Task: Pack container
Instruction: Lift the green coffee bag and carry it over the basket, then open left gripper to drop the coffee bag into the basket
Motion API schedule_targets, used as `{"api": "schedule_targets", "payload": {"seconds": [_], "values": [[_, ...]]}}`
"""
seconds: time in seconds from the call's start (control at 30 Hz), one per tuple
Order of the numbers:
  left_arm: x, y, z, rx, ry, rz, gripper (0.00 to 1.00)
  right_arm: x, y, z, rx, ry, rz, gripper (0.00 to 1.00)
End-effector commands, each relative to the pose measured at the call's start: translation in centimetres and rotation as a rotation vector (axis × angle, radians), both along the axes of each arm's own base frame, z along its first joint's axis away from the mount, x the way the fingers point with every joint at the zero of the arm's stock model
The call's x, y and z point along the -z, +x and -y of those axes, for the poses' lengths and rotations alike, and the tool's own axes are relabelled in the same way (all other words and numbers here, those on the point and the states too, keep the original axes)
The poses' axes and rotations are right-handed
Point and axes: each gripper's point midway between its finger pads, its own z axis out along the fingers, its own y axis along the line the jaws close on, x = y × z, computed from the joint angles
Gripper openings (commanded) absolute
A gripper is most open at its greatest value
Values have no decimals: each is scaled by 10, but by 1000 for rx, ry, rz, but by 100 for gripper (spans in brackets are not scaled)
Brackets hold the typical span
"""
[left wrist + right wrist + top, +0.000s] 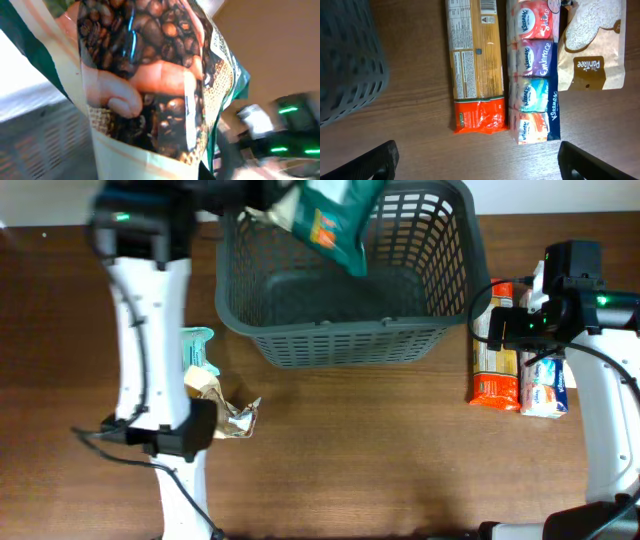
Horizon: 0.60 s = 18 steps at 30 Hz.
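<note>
The container (345, 345), a dark grey slotted basket, stands at the back middle of the table, and what I can see of its inside holds nothing. My left gripper (262, 208) is shut on a green and cream coffee bag (335, 220) that hangs tilted over the basket's far middle part. In the left wrist view the coffee bag (150, 85), printed with coffee beans, fills the frame and hides the fingers; the basket wall (35, 135) shows behind it. My right gripper (477, 162) stands open above the packets at the right.
An orange pasta packet (475, 60) and a Kleenex multipack (535, 75) lie side by side right of the basket (345, 65), with a brown paper bag (592, 50) beyond. Left of the basket lie a teal packet (198, 348) and a crumpled gold packet (225, 412).
</note>
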Motion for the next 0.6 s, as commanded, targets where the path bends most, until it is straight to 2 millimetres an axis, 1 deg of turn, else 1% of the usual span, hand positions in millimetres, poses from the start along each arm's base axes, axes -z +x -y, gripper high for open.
{"api": "schedule_targets", "payload": {"seconds": [0.0, 0.13, 0.17, 0.33, 0.47, 0.53, 0.57], "values": [[31, 22, 0, -147, 293, 116, 2, -5, 3, 5, 11, -19, 12, 99], [78, 29, 12, -186, 480, 86, 2, -5, 3, 5, 11, -19, 12, 99], [97, 32, 15, -199, 533, 61, 2, -5, 3, 5, 11, -19, 12, 99], [159, 40, 24, -183, 610, -20, 2, -5, 3, 5, 11, -19, 12, 99], [198, 40, 24, -164, 645, -81, 2, -5, 3, 5, 11, -19, 12, 99], [211, 38, 23, -156, 659, -106, 2, -5, 3, 5, 11, -19, 12, 99], [215, 38, 23, -157, 659, -119, 3, -5, 3, 5, 11, -19, 12, 99]]}}
